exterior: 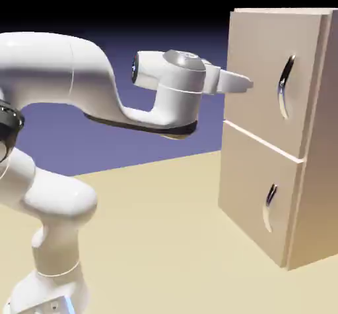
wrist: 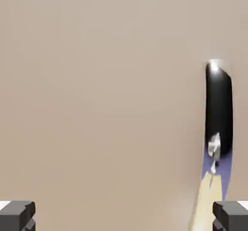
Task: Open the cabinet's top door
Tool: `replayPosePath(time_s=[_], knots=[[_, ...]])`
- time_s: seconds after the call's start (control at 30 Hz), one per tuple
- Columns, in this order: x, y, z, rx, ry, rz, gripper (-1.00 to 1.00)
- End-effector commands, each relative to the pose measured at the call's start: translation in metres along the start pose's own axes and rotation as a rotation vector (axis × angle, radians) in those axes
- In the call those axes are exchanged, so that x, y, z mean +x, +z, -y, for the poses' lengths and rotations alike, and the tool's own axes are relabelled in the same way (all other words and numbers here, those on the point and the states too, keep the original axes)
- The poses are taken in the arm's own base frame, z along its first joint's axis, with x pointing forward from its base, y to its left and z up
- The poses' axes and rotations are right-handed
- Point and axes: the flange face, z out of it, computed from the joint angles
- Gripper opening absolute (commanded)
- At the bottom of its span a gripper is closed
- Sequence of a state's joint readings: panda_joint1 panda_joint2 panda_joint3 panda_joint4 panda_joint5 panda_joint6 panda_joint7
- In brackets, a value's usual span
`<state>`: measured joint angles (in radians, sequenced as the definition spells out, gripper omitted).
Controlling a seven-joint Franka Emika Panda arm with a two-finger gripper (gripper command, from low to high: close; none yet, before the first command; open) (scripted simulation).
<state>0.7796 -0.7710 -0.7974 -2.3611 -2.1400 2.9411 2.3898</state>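
Light-tan cabinet (exterior: 264, 75) at ext view's right, standing on pale yellow surface (exterior: 145, 220); two front doors stacked, both look shut. Top door (exterior: 254, 62) = taller panel, w/ long curved shiny metal handle (exterior: 285, 87) upright nr its right-hand edge. Bottom door (exterior: 254, 187) shorter, w/ smaller curved handle (exterior: 269, 207), also toward right. White Franka arm (exterior: 92, 75) comes up from lower left, bends over & reaches right; tool (wrist: 124, 216) end points at top door, left of its handle. Tool open: hand cam has both grey fingertips (wrist: 17, 215) at bottom corners, wide gap, nothing held btwn them. Same view mostly filled by plain tan door face; top handle runs vertically at right side, above the RH fingertip, not btwn tips. Handle dark up top, lower part mirrors blue-violet & yellow. Can't tell from ext view if tool touches door; fingertips too small/blurred there.
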Motion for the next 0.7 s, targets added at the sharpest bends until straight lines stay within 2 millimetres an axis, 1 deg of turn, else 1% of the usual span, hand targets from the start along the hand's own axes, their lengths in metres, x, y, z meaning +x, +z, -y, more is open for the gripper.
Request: replayPosePath(time_s=[0.0, 0.2, 0.43, 0.5, 0.67], knots=[[0.002, 0.002, -0.003, 0.008, 0.003, -0.009, 0.0], [0.013, 0.016, -0.027, 0.057, 0.019, -0.057, 0.0], [0.024, 0.038, -0.059, 0.114, 0.036, -0.101, 0.0], [0.025, 0.04, -0.062, 0.118, 0.037, -0.104, 0.0], [0.03, 0.086, -0.057, 0.118, 0.038, -0.104, 0.0]])
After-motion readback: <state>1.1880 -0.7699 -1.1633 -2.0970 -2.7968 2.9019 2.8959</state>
